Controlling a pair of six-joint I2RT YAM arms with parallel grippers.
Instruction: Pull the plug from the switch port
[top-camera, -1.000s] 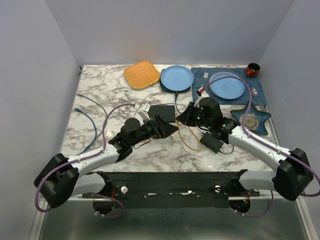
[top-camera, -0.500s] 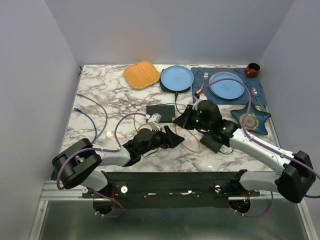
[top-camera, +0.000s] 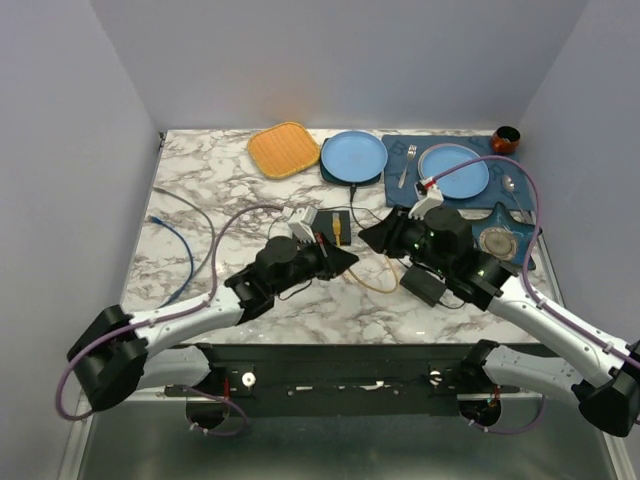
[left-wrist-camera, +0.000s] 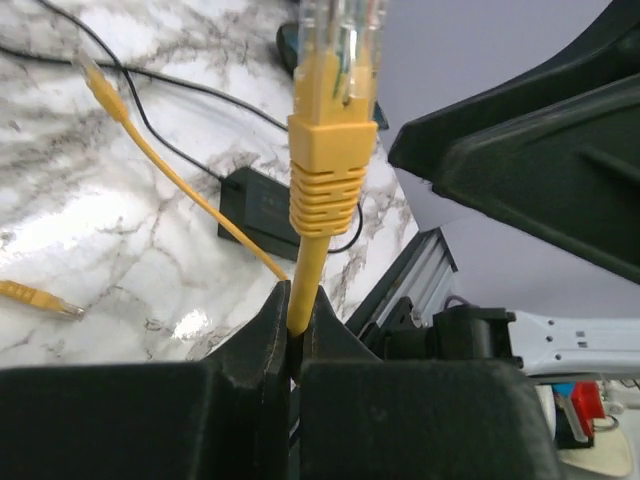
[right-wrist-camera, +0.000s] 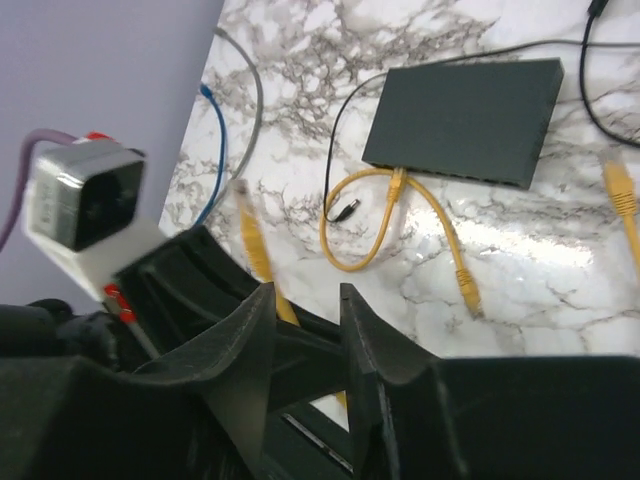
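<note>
Snapping shut, left gripper now pinches the yellow cable just under the plug, held clear of the switch; right gripper eases apart, empty. Extraction looks done.

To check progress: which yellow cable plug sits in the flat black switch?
The looped yellow cable's plug, at the switch's edge; the gripped cable's plug is free.
</note>
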